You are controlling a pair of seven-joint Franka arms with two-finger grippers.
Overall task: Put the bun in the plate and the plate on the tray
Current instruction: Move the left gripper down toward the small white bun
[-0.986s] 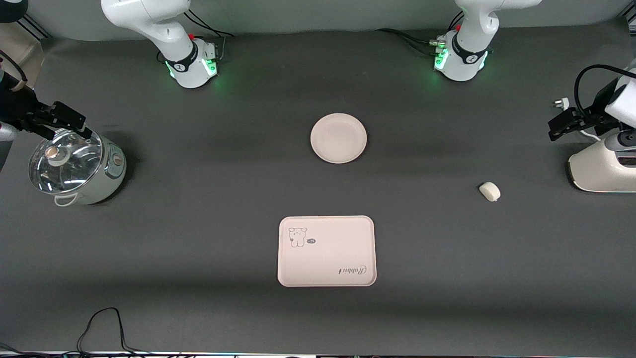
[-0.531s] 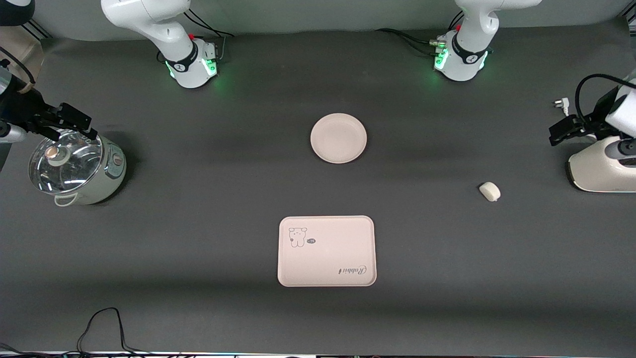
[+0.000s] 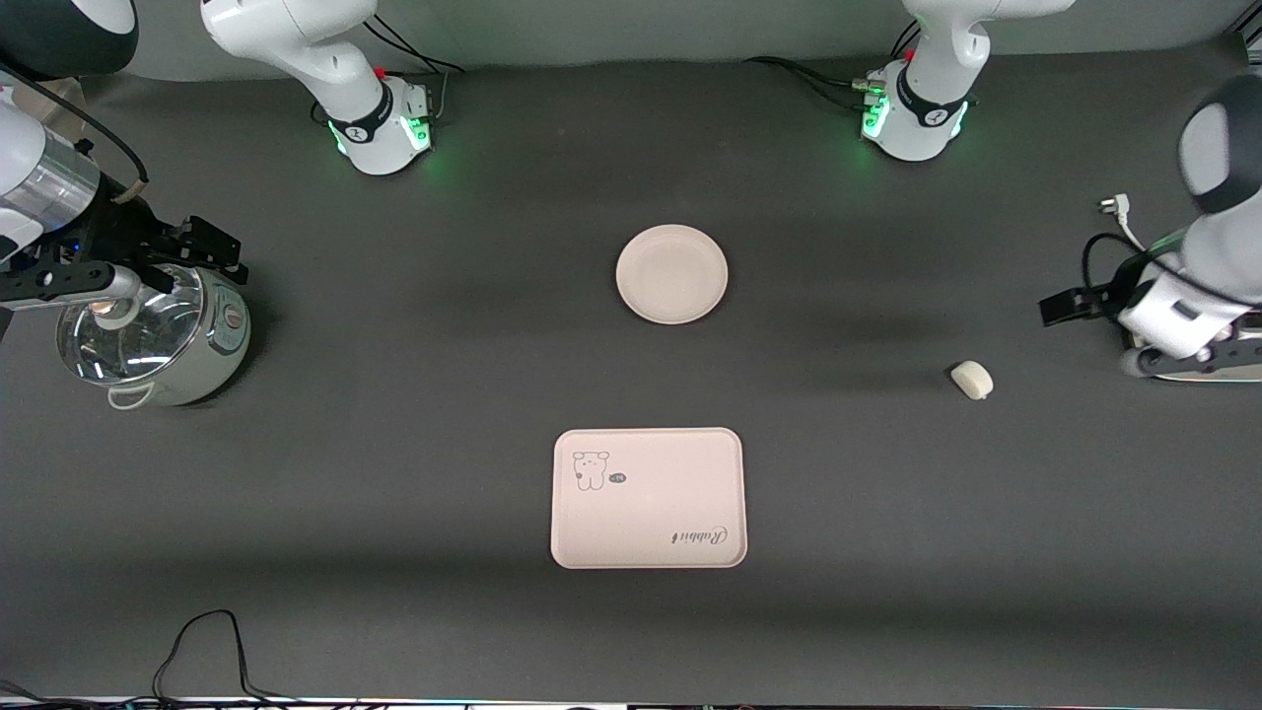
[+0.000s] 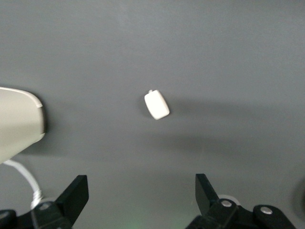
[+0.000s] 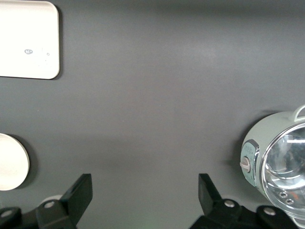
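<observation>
The small off-white bun (image 3: 971,380) lies on the dark table toward the left arm's end. It also shows in the left wrist view (image 4: 157,105). The round cream plate (image 3: 671,273) sits at mid-table, empty. The cream tray (image 3: 648,498) with the animal drawing lies nearer the front camera than the plate, empty. My left gripper (image 3: 1060,308) is open and empty in the air beside the bun, in the wrist view (image 4: 140,193) short of it. My right gripper (image 3: 212,247) is open and empty over the pot's edge (image 5: 144,193). The right wrist view shows the tray (image 5: 28,40) and plate (image 5: 12,162).
A glass-lidded pot (image 3: 148,330) stands at the right arm's end, also in the right wrist view (image 5: 281,162). A white appliance (image 3: 1223,373) stands at the left arm's end, partly under the left arm (image 4: 19,124). A black cable (image 3: 197,641) lies near the front edge.
Both arms have swung in toward the table's middle. The left gripper has come closer to the bun; the right gripper has shifted across the pot's lid. Bun, plate and tray have not moved.
</observation>
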